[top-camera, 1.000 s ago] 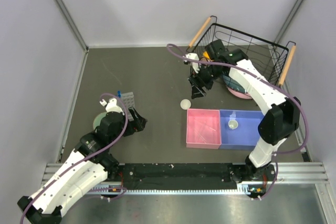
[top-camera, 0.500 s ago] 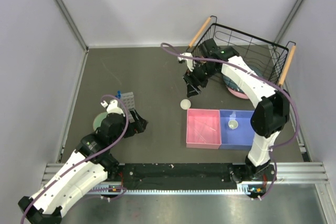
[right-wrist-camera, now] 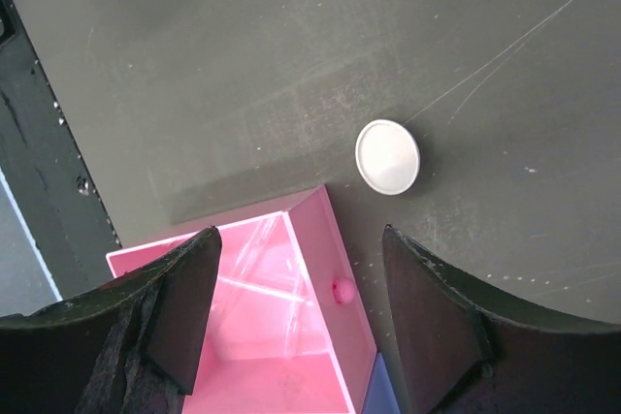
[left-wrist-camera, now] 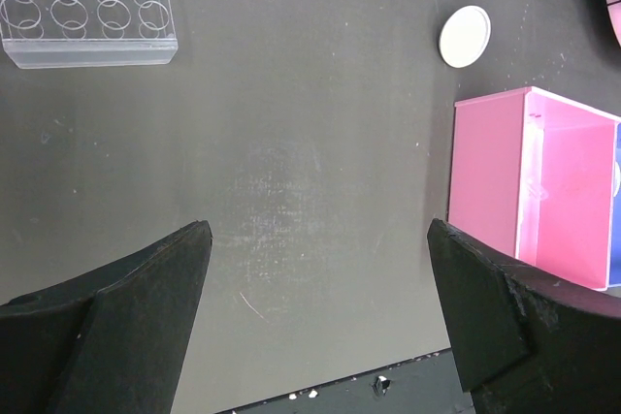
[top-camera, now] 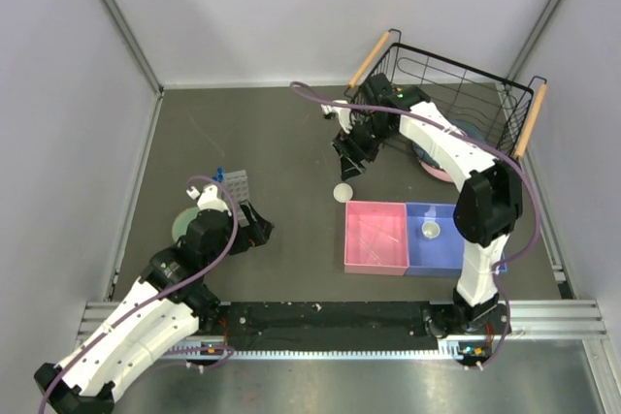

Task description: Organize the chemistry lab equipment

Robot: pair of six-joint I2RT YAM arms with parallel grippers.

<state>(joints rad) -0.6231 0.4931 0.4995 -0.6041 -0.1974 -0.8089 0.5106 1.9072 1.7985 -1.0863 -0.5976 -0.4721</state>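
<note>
Right jaws: the right gripper (right-wrist-camera: 301, 336) (top-camera: 347, 166) is spread wide, with nothing between its fingers.
Below the right jaws: it hangs over one white dish (right-wrist-camera: 387, 156) (top-camera: 342, 192), which sits just off its open gap.
Dish, look: small, round, flat and plain white. It lies alone on the dark table (top-camera: 272, 133), near the far left corner of the pink bin (right-wrist-camera: 340, 259) (top-camera: 375, 257) without touching it.
Left jaws: the left gripper (left-wrist-camera: 315, 327) (top-camera: 257, 228) is also parted and empty, low over bare table.
Rack: the clear tube rack (left-wrist-camera: 87, 41) (top-camera: 234, 184) stands beyond the left gripper, with rows of round holes. A small cluster of blue caps shows at its far corner.
Pipettes: thin clear pipettes (right-wrist-camera: 260, 251) appear to lie inside the pink bin, though their outlines are faint.
Second dish: a small round second dish (top-camera: 430, 230) rests in the blue bin (top-camera: 466, 257), which touches the pink bin's right side.
Further out: a wire basket (top-camera: 466, 79) stands at the far right, with a pink plate (top-camera: 439, 173) under its near edge. A pale green bowl (top-camera: 179, 225) lies beside the left arm.
</note>
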